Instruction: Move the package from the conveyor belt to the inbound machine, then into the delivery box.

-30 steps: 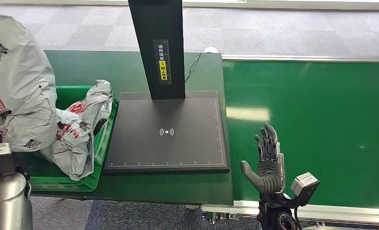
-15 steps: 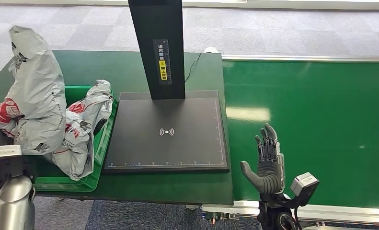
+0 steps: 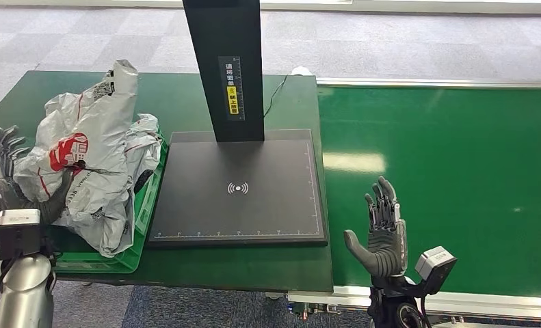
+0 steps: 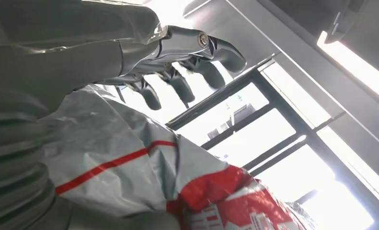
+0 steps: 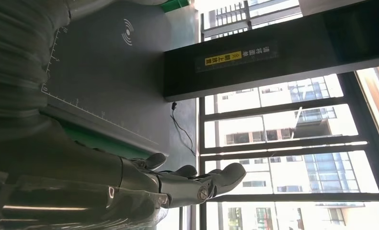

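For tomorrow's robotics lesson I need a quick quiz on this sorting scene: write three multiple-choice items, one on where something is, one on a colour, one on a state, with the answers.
1. Where is the grey package with the red logo?
A. on the scanner plate
B. at the green crate, by the left hand
C. on the conveyor belt

2. What colour is the conveyor belt?
A. green
B. black
C. blue

3. How is the right hand?
A. gripping a package
B. pressing the scanner plate
C. open, holding nothing

Answers:
1 B: the package sits on the other bags in the green crate, with the left hand against it.
2 A: the conveyor belt is green.
3 C: the right hand is upright over the belt's near edge, fingers apart, beside the bare scanner plate.
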{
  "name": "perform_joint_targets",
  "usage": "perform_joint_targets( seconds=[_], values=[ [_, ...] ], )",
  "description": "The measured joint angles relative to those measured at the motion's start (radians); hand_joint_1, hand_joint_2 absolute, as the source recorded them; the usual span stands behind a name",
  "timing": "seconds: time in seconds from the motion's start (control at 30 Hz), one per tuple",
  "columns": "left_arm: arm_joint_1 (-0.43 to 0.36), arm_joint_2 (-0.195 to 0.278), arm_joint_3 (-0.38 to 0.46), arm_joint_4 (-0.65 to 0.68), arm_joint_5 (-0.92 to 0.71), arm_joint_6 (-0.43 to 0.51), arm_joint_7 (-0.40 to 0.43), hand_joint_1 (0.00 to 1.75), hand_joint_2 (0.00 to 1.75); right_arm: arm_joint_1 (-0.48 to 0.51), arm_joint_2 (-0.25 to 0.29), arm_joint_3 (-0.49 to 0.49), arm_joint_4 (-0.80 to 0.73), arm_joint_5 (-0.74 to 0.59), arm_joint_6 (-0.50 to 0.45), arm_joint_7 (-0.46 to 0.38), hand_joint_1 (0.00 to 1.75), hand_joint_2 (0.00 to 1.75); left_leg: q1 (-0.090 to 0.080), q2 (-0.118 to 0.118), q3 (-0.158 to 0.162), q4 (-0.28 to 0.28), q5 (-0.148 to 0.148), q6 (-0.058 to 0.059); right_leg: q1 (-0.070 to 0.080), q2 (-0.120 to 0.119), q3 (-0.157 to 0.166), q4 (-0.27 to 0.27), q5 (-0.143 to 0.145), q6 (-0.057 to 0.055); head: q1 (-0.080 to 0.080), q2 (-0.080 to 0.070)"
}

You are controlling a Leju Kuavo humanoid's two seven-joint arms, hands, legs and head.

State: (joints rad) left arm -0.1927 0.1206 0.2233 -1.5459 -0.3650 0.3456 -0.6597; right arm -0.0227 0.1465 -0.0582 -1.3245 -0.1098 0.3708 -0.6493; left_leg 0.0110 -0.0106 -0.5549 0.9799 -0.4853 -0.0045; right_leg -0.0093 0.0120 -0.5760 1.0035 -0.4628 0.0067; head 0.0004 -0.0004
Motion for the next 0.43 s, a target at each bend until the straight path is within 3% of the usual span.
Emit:
perform_joint_targets(
  seconds=[0.43],
  values=[
    [0.019,-0.023,-0.063,-0.024,-0.024,-0.011,-0.008,0.0,1.75,-0.002,0.0,-0.001,0.01,0.007,0.003,0.0,0.0,1.75,0.0,0.0,0.0,0.0,0.0,0.0,0.0,0.0,0.0,0.0,0.0,0.0,0.0,0.0]
  ],
)
